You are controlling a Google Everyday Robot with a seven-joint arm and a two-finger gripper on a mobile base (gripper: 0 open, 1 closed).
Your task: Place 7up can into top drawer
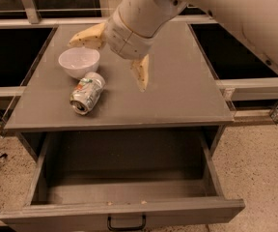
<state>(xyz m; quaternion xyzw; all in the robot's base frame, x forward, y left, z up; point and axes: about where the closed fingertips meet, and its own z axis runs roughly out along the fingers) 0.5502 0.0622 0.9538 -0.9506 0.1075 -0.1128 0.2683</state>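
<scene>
The gripper (114, 54) hangs wide open and empty over the tabletop (177, 91), the 7up can (87, 93) lying on its side just frontward and left of it, long axis angled toward the front edge

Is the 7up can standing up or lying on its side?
On its side: the 7up can lies flat on the tabletop by the white bowl, one end toward the camera. The gripper hangs open above them.
</scene>
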